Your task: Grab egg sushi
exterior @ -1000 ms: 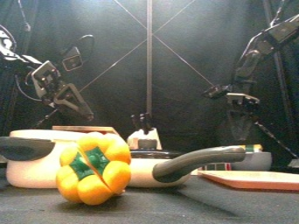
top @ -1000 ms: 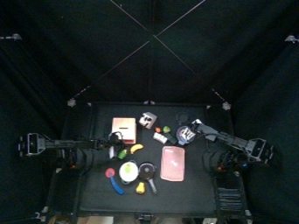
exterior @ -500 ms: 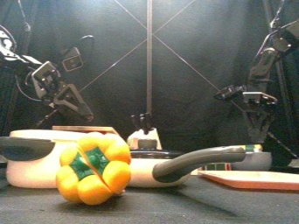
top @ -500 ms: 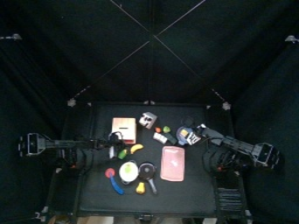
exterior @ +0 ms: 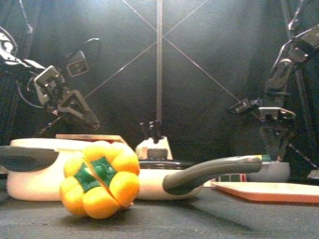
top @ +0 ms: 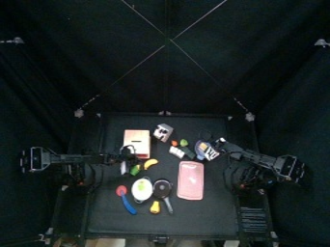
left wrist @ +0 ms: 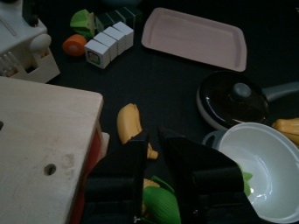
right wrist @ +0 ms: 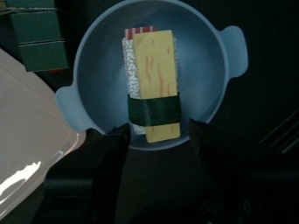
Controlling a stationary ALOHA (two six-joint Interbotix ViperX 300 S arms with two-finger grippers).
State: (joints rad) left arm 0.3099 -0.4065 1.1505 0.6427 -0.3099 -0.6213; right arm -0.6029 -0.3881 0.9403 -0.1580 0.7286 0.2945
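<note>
The egg sushi [right wrist: 152,80] is a yellow egg slab on white rice, bound by a dark seaweed band. It lies in a light blue bowl [right wrist: 216,101] with two small handles. My right gripper [right wrist: 163,156] hangs directly above the bowl, open, its jaws spread to either side of the sushi's near end and holding nothing. In the top view this gripper [top: 210,148] is at the table's right middle, and in the front view it [exterior: 268,112] points down. My left gripper [top: 125,154] rests at the left near the wooden board [top: 135,141], part open and empty.
A pink tray [top: 191,179] lies just in front of the bowl. A yellow bell pepper [exterior: 100,177], a white pan [left wrist: 267,171], a black lidded pan [left wrist: 239,98] and a banana [left wrist: 128,122] crowd the front left. White blocks [left wrist: 107,44] stand at the back.
My right gripper has shifted a little rightward and lower over the bowl, still open. The left arm has not moved.
</note>
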